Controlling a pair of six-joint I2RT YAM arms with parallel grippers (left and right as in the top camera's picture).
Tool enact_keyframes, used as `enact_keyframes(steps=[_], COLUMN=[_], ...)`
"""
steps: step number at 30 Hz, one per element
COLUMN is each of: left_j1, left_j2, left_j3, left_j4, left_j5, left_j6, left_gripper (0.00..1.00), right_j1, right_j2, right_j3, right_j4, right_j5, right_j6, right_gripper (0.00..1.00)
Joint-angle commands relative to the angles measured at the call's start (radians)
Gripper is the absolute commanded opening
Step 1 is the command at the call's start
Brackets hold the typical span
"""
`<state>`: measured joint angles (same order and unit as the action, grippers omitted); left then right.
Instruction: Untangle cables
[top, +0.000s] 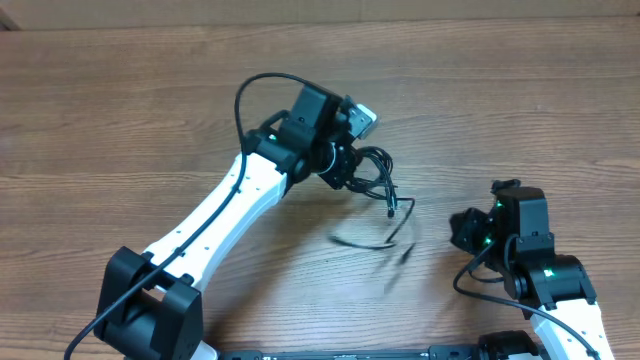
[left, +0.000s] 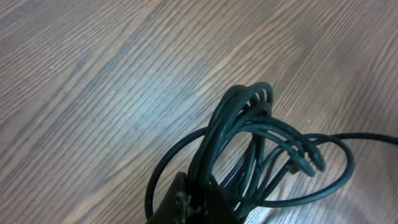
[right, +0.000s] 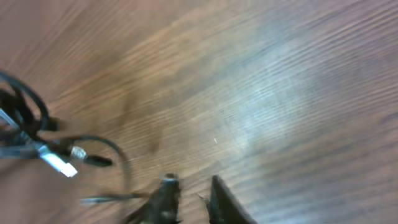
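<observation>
So, where this stands: the left pincer (top: 345, 165) is clamped on the cables (top: 378, 178), pinching the bundle right at its fingertips. It's holding it up off the table (top: 150, 100), as far as I can tell. From its wrist cam, several loops fan out just ahead of the fingers, stacked and crossing each other, with one wider loop circling around the rest. A couple of loose ends dangle below the pincer. One of them is smeared in the overhead shot, so I can't tell if it touches the wood.

The right pincer (right: 189, 198) sits low over the table, well apart from the bundle. Its fingers are a little apart with nothing between them. From its cam the cables are off to its left and ahead, with a light-coloured plug (right: 59, 163) sticking out toward it.

Progress-wise, I'd call this early. The bundle is picked up, but the loops are wound together and only a length of cable hangs free so far. What's left is pretty much everything: get the right pincer onto a loose end or plug, draw it out, and separate the cords.
</observation>
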<state>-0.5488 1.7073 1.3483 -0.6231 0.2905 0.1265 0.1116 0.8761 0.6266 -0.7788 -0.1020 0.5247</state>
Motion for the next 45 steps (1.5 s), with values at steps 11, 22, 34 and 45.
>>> enact_keyframes(steps=[11,22,34,45], left_j1=[-0.037,-0.050,-0.050,-0.050], left_j2=[-0.042,-0.042,-0.042,-0.042], left_j3=[0.038,0.073,0.073,0.073], left_j4=[0.040,0.056,0.036,0.031], left_j5=[0.081,0.282,0.167,0.165], left_j6=[0.001,0.008,0.000,-0.028], left_gripper=[0.04,0.04,0.04,0.04], right_j1=[0.000,0.000,0.000,0.000], right_j2=[-0.002,0.026,0.064,0.064], right_j3=[0.009,0.009,0.009,0.009], right_j4=[0.173,0.250,0.255,0.262], right_j5=[-0.383,-0.431,-0.478,-0.494], right_j6=[-0.115,-0.141,-0.167,-0.046], right_gripper=[0.45,0.35,0.41,0.31])
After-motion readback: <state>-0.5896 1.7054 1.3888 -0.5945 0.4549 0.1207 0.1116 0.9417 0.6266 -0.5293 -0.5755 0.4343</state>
